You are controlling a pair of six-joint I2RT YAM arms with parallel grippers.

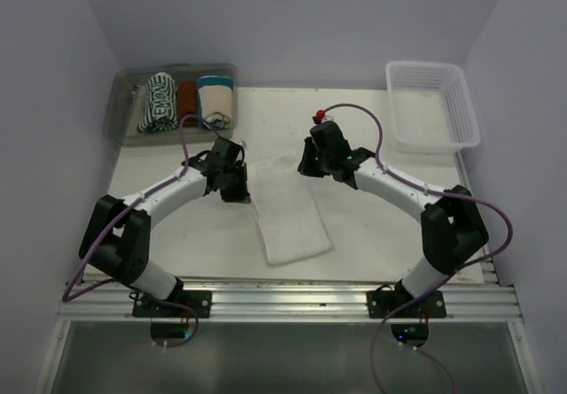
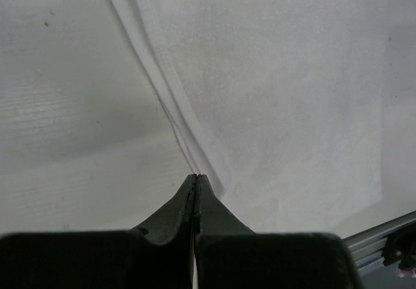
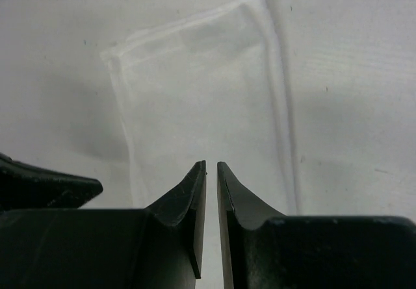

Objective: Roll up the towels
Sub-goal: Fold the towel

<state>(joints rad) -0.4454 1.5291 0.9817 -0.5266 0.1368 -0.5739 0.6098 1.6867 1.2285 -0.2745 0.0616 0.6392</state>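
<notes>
Lying flat and folded at frame centre on the worktop (image 1: 177,226), the white towel (image 1: 288,212) is judged soft, light and limp, so pinch a short-end hem; left fingers (image 2: 185,201) clenched at its edge, right fingers (image 3: 192,191) slightly parted, grasping nothing.

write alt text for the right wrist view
A plain white towel lies flat as a long strip on the pale table. In the foreground the right gripper holds its two black fingers slightly apart, with nothing gripped between them.
</notes>
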